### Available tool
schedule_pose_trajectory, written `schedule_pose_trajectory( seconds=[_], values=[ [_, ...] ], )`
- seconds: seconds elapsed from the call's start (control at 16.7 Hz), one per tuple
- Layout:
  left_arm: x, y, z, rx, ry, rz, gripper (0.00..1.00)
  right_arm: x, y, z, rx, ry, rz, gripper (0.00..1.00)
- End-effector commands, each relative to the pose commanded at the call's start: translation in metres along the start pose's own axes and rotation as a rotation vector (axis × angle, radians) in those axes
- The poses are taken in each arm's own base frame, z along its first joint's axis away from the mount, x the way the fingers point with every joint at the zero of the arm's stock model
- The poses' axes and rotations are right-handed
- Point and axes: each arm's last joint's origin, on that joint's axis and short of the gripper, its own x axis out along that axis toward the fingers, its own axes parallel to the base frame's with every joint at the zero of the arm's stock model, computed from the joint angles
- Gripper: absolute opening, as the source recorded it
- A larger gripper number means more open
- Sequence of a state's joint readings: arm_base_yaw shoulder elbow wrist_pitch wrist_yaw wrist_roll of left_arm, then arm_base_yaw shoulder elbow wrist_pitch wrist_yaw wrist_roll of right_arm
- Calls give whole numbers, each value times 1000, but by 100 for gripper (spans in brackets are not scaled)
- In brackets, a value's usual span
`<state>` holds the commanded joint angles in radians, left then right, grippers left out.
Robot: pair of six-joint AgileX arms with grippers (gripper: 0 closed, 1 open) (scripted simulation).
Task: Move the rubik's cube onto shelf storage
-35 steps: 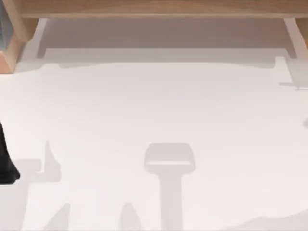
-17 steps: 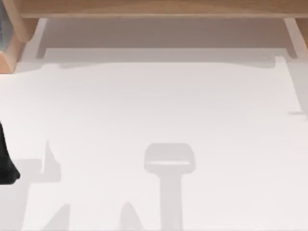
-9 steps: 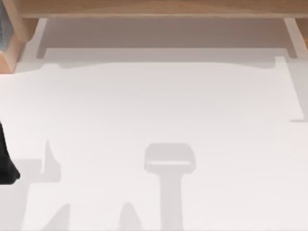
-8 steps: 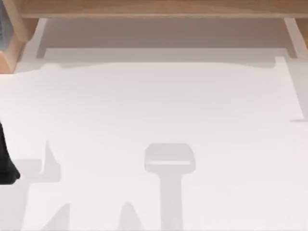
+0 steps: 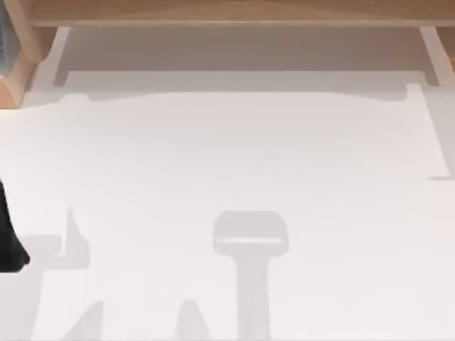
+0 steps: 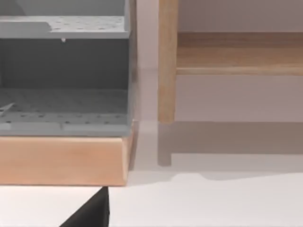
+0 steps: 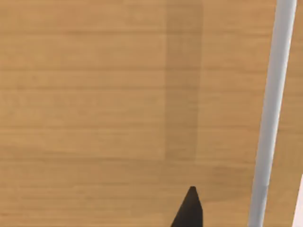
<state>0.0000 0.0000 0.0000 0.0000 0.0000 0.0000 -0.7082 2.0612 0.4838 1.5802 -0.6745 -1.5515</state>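
The shelf storage (image 5: 227, 13) is a long light-brown wooden unit running across the counter's far edge at twelve o'clock in the top view. Its flat board spans from side to side, raised on upright wooden supports (image 6: 167, 61). From the right wrist view, the board's wood grain (image 7: 118, 94) lies flat and bare.

Dark claw tip (image 7: 189, 210) over light-brown shelf storage board (image 7: 94, 94); pale strip (image 7: 270, 118) alongside.

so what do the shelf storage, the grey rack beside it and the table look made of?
Shelf storage: light-brown wood, matte, judging by grain lines close up in the right wrist view. Grey rack: looks like perforated metal or plastic, dotted with holes, on a wooden base. Table: plain white, matte, material unclear.
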Motion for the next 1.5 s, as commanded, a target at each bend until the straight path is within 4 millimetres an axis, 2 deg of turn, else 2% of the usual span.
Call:
schedule_pose_trajectory(
  seconds=[0.18, 0.24, 0.78, 1.08, 1.32, 1.5],
  values=[
    [0, 0, 0, 0, 0, 0, 100, 0, 0, 0, 0, 0, 0, 98],
    [0, 0, 0, 0, 0, 0, 100, 0, 0, 0, 0, 0, 0, 100],
    [0, 0, 0, 0, 0, 0, 100, 0, 0, 0, -1, -1, -2, 100],
    [0, 0, 0, 0, 0, 0, 100, -19, 0, 0, 0, -1, -1, 100],
    [0, 0, 0, 0, 0, 0, 100, -18, 1, 1, 2, -4, 2, 100],
    [0, 0, 0, 0, 0, 0, 100, -17, -1, -19, 15, 84, 1, 100]
  ],
)
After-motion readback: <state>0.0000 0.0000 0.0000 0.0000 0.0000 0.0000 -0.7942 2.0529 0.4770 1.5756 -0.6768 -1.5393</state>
